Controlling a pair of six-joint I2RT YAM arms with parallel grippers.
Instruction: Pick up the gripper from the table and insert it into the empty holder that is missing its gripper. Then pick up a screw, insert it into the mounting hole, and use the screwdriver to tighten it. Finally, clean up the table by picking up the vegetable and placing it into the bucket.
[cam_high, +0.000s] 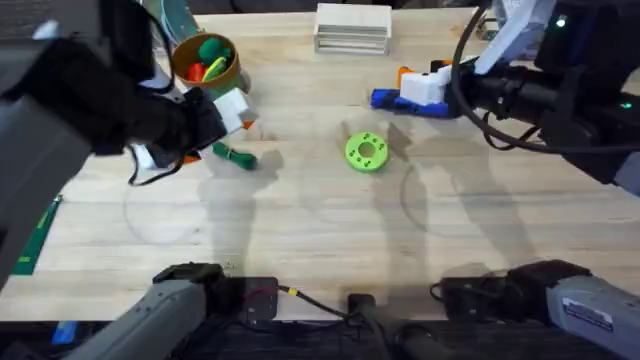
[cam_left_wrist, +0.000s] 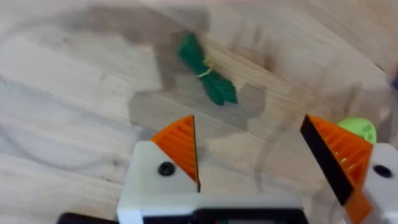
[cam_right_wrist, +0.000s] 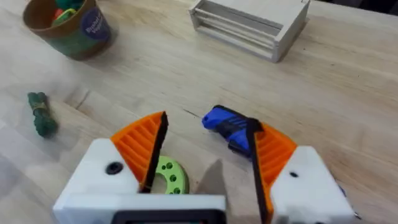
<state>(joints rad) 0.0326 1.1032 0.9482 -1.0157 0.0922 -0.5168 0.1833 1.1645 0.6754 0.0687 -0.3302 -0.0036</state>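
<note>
A bright green round disc (cam_high: 366, 151) with holes lies near the middle of the overhead frame. A pale slatted wooden box (cam_high: 352, 27) sits at the top centre. At the lower left edge a green strip (cam_high: 34, 238) lies slantwise. Along the bottom edge, a black cable with a yellow and red end (cam_high: 292, 293) runs toward the centre.

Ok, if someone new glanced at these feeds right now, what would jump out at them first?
Probably the bright green disc with holes, alone mid-table, and the bucket of colourful toys near the far left. Next, the dark-green vegetable lying on the wood just ahead of the left gripper, whose orange-padded jaws hang open above it. On the right, the blue screwdriver lies just past the open right gripper.
</note>
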